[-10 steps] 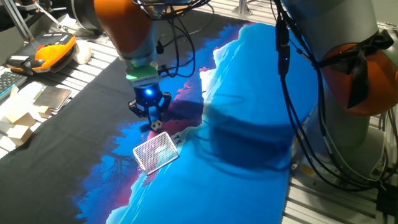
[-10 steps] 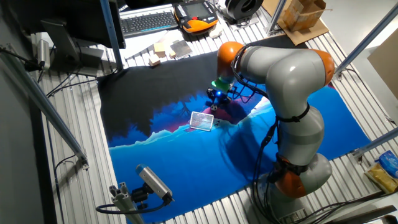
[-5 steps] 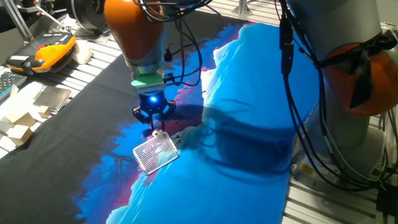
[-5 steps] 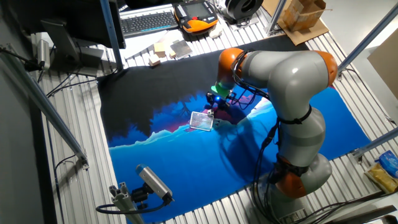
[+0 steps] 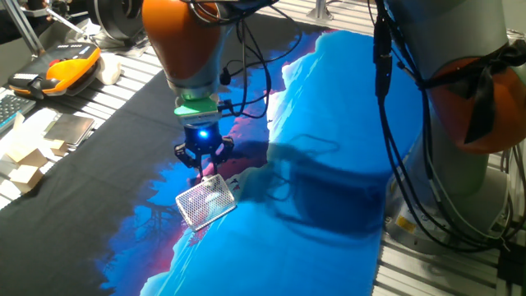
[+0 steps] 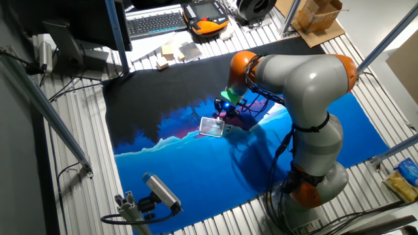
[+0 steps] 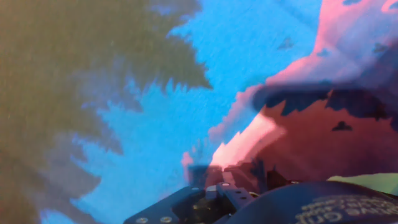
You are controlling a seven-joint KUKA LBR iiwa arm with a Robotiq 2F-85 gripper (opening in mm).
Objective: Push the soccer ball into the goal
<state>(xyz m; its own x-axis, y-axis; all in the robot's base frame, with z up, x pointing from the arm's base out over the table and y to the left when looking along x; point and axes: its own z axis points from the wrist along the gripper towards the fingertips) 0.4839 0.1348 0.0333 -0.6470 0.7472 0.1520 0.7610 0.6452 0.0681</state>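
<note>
A matt printed cloth (image 5: 329, 123) in blue, pink and black covered the table (image 5: 131, 78), whose bare part at ten o'clock was ribbed, pale metal. The goal (image 5: 205, 201) had fine white mesh that looked like plastic. The arm (image 6: 307, 85) wore smooth, glossy grey and orange shells. The end effector (image 5: 200, 161) was matt black. Paper-like cardboard scraps (image 5: 25, 156) lay at nine o'clock.

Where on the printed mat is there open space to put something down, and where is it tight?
Free: the broad blue stretch of the printed cloth mat right of the small white mesh goal, and the black area toward the grey keyboard. Crowded: right at the goal, where the black gripper hangs just above it.
</note>
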